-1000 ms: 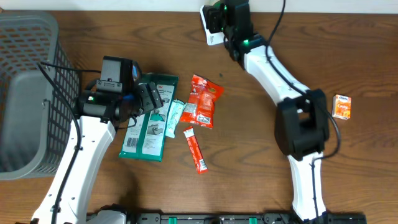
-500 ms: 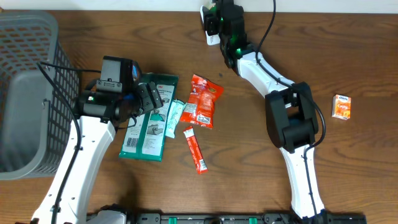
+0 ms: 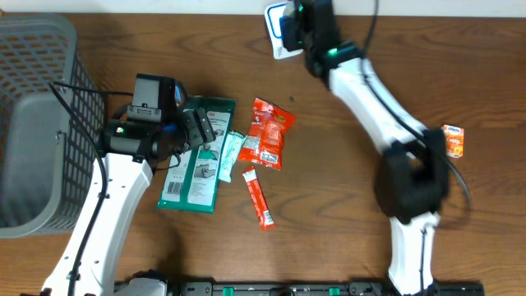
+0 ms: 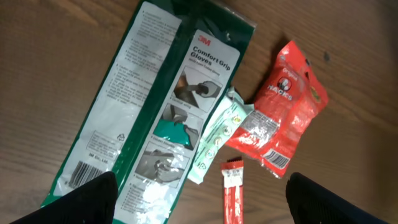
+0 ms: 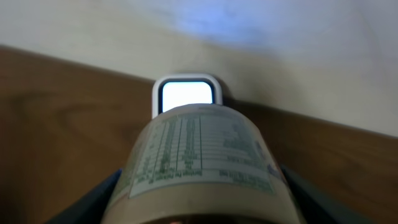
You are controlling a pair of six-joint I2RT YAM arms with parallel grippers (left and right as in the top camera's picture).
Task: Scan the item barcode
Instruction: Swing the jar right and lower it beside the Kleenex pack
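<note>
Far left: grey basket [image 3: 33, 123], no part in this. Beside it, left gripper [image 3: 194, 126], parked above the green glove packet [image 3: 196, 164]; jaws spread wide, nothing between them, same as a second ago. Touching the packet's right edge, a pale sachet [image 4: 214, 134]; then a red pouch [image 3: 269, 133] and, below it, a red stick [image 3: 259, 197], all unmoved.

Further right, at the table's back edge, right gripper [image 3: 292, 25], closed on a round tub [image 5: 202, 158], with fingers [image 5: 99, 205] pressed to either side and jaws partly open to the tub's width. Holds the tub close in front of the scanner [image 5: 185, 93], lit window just clear above the tub's top.

Only change over the last second: a swing of the right elbow in towards the middle and back out, ending partly over the small orange box [image 3: 454, 141] at far right, with the gripper kept at the scanner until just now. Reads as starting to carry the tub away from the scanner. From the wrist, only a printed table on the label, no barcode visible. Scan probably over; impossible to say whether it has registered.
</note>
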